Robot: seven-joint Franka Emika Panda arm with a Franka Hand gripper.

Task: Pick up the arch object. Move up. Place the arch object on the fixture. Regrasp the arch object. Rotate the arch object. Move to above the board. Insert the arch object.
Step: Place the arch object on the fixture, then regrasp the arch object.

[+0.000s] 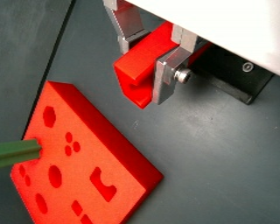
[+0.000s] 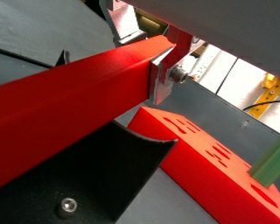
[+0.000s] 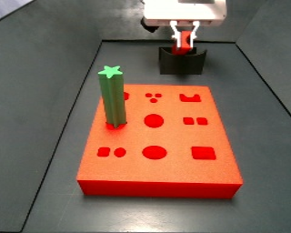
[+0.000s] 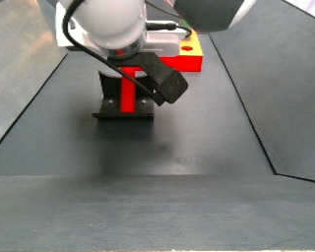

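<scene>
My gripper (image 1: 149, 70) is shut on the arch object (image 1: 140, 66), a long red bar, with a silver finger plate on each side. In a wrist view the arch object (image 2: 60, 114) runs long and slanted just above the curved notch of the dark fixture (image 2: 101, 179). In both side views the gripper (image 3: 182, 33) holds the arch object (image 4: 127, 89) slanted at the fixture (image 3: 173, 64), at the far end of the floor from the board (image 3: 178, 136). Whether the bar touches the notch I cannot tell. The board (image 1: 119, 157) is a red-orange slab with many cut-outs.
A green star-topped post (image 3: 113, 96) stands upright in the board near its left side and shows at the frame edge in both wrist views (image 1: 8, 155) (image 2: 271, 162). Sloping dark walls bound the floor on both sides. The arm (image 4: 121, 25) hides much of the fixture (image 4: 121, 113).
</scene>
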